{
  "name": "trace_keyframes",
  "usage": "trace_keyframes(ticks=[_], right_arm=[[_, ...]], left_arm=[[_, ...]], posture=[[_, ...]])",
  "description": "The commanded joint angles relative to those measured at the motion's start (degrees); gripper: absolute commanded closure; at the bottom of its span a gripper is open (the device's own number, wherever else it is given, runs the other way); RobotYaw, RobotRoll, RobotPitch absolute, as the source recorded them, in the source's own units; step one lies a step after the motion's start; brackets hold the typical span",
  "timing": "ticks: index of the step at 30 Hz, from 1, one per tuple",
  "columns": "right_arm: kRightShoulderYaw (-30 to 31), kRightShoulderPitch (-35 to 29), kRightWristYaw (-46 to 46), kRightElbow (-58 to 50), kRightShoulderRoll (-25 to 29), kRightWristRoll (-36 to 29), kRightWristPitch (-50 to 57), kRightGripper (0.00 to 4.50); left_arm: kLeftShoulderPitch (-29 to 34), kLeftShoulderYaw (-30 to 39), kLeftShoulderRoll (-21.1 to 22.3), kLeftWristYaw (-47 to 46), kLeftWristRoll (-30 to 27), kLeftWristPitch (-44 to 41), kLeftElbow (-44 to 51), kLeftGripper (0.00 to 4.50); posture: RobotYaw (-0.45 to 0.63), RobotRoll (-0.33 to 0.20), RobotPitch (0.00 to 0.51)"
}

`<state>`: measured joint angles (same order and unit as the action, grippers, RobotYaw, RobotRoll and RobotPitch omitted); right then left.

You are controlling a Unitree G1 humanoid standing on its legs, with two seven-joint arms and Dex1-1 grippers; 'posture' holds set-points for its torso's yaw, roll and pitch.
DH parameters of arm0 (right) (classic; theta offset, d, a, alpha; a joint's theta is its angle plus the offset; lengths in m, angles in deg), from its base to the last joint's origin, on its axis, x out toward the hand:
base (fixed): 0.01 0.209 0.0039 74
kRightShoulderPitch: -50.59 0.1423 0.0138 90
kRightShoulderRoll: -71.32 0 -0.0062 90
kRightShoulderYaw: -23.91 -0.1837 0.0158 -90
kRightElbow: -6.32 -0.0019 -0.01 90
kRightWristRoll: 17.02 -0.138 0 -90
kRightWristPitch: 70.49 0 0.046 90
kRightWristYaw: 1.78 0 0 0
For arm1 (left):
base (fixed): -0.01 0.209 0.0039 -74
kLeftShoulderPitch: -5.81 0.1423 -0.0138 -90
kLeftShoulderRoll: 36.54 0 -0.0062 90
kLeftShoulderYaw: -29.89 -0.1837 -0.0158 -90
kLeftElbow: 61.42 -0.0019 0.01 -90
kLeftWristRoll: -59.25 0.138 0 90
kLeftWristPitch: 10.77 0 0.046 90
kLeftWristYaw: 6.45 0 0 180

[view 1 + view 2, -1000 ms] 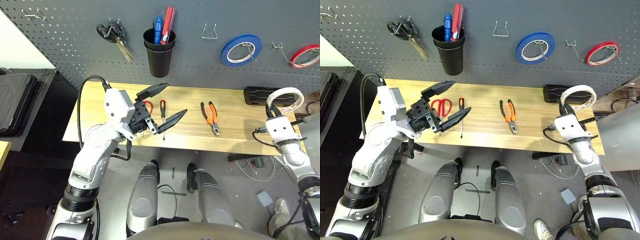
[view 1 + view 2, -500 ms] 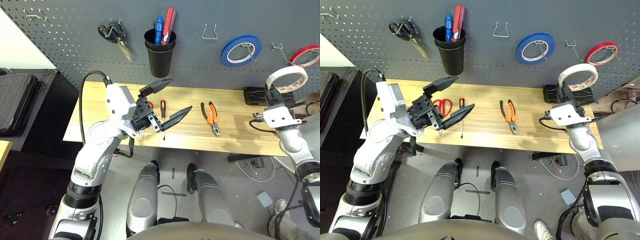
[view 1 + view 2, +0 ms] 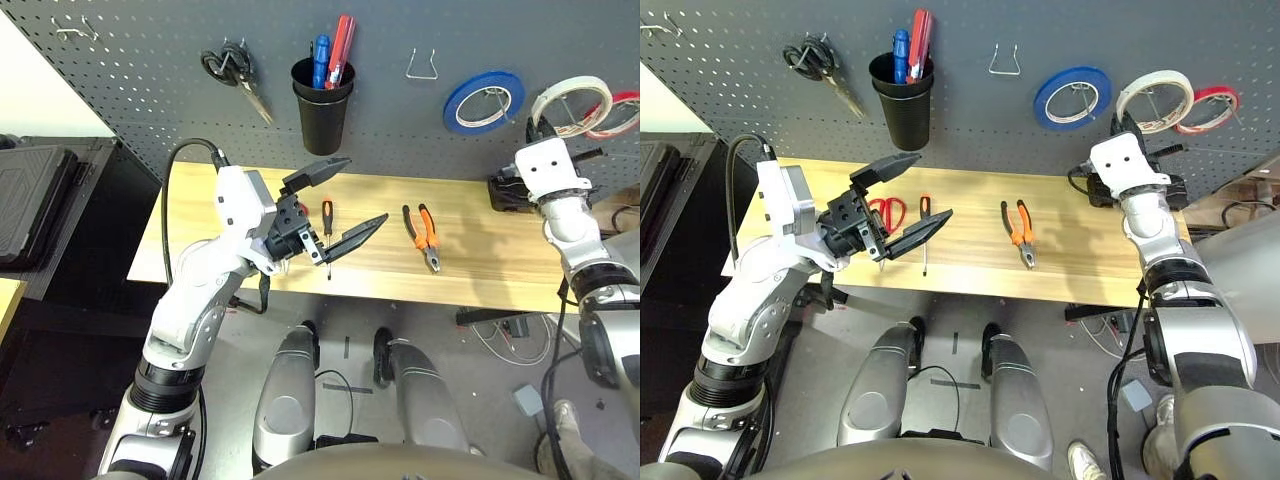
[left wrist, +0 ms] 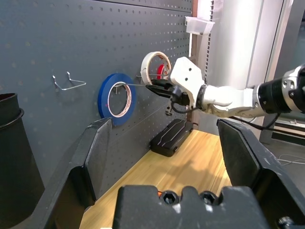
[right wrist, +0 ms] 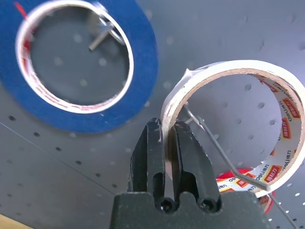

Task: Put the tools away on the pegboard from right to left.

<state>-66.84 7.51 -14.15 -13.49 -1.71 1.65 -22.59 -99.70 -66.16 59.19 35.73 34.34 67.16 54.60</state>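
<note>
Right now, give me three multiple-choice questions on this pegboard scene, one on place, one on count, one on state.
1. Where is the whitish tape roll?
A. flat on the table
B. up at the pegboard, between the blue tape roll and the red tape roll
C. in the black cup

2. How many tools lie on the table?
A. three
B. one
C. five

3. How is the left gripper?
A. shut on the pliers
B. shut, empty
C. open, empty

Answers:
1 B: the right gripper pinches its band against the board.
2 A: red-handled scissors, screwdriver, pliers.
3 C: its fingers are spread above the table.
</note>
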Motion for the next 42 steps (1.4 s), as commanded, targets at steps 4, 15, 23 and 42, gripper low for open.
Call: trace_keyframes(ticks=[4,15,23,42], right_arm=[[-0.9,3.2,4.2,3.3,-1.7,-2.6,6.5,4.17],[-2.2,-6.7,6.6,-0.6,-3.5,-7.8,-5.2,0.25],[-3.0,-17.2,10.5,-4.3,-4.9,-10.6,-10.0,0.04],[-2.0,-29.6,30.0,-36.4,-12.8,-20.7,37.6,0.04]], left_arm=[[-0.2,-0.6,1.1,0.4,0.1,-0.7,0.1,0.00],[1.3,-0.3,2.2,0.0,0.5,-1.2,0.1,0.00],[3.2,-0.5,3.4,0.8,1.6,-0.9,-1.1,0.00],[5.3,-7.3,15.4,5.3,14.3,-4.7,-6.3,0.00]], posture=[[0.34,0.000,0.210],[0.36,0.000,0.225],[0.35,0.000,0.231],[0.33,0.000,0.252]])
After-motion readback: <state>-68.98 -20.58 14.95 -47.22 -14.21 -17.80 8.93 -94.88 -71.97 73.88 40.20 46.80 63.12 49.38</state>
